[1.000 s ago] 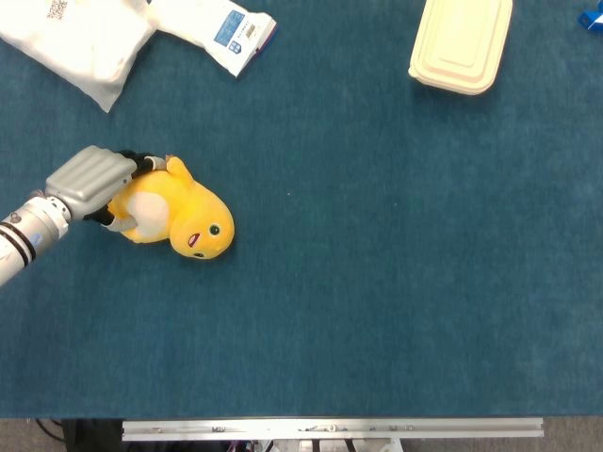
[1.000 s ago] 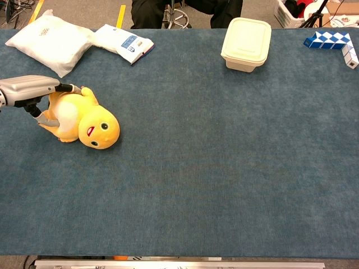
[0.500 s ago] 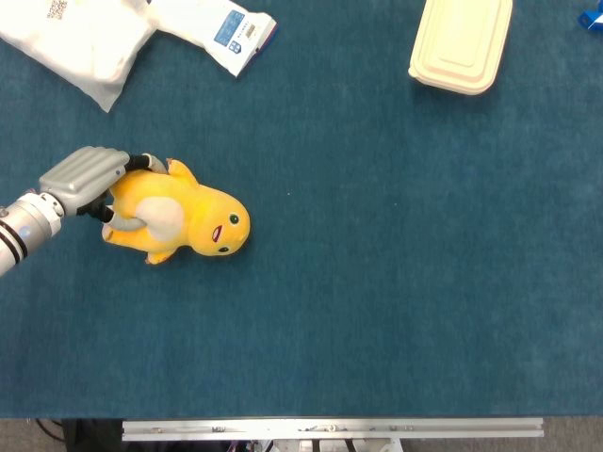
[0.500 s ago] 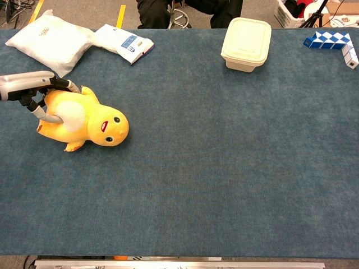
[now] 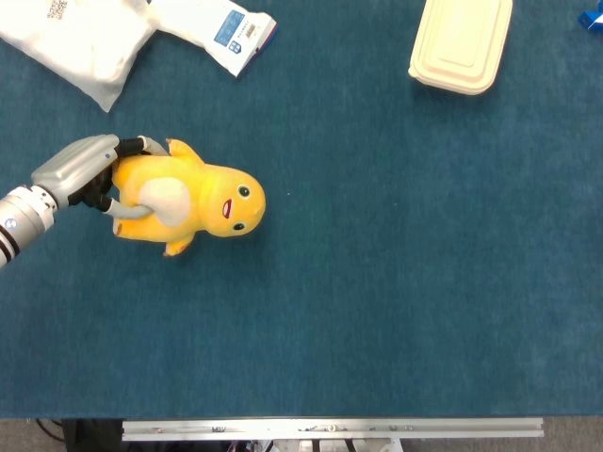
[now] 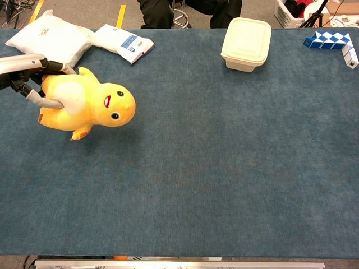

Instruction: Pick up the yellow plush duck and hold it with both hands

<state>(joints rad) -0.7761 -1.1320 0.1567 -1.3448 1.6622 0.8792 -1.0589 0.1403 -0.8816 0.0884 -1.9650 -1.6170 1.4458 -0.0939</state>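
My left hand has its fingers wrapped round the soft, rounded yellow plush duck, above the napped blue cloth.

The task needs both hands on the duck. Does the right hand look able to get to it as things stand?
Probably yes, though the right hand is out of view. The left hand grips the yellow plush duck at its tail end; its head side faces bare blue table, with nothing in between.

White bag, packet, cream container, blue-white puzzle.
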